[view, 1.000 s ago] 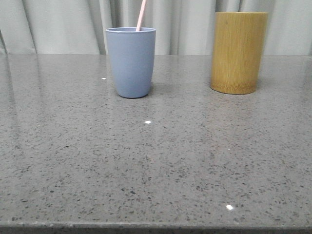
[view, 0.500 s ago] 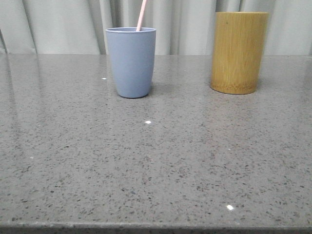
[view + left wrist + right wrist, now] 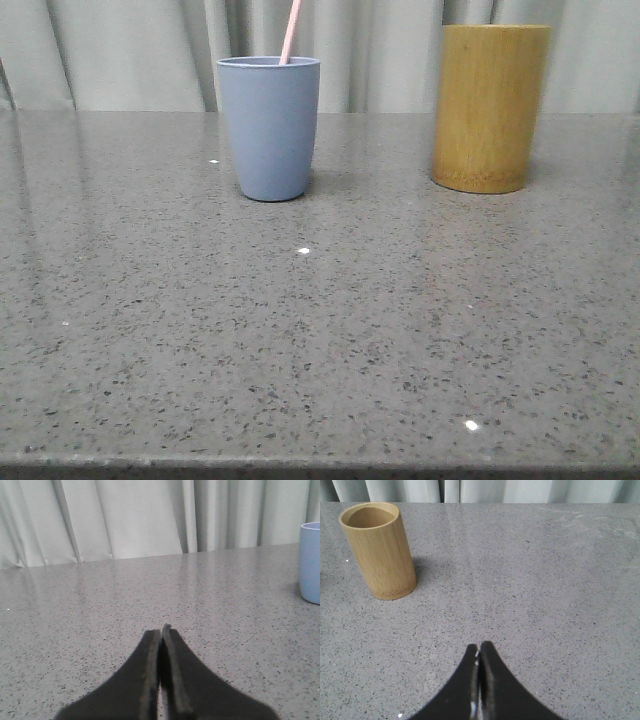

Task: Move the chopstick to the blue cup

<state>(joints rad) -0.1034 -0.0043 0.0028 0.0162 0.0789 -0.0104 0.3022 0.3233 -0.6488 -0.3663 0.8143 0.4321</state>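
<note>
The blue cup (image 3: 268, 128) stands upright at the back of the grey table, left of centre. A pale pink chopstick (image 3: 290, 31) sticks up out of it, leaning slightly right, its top cut off by the frame. The cup's edge also shows in the left wrist view (image 3: 311, 562). My left gripper (image 3: 161, 629) is shut and empty, low over the table, well apart from the cup. My right gripper (image 3: 479, 646) is shut and empty over bare table, apart from the bamboo cylinder. Neither gripper shows in the front view.
A taller tan bamboo cylinder (image 3: 489, 107) stands at the back right; in the right wrist view (image 3: 379, 550) its inside looks empty. Pale curtains (image 3: 120, 50) hang behind the table. The table's front edge (image 3: 320, 468) runs along the bottom of the front view.
</note>
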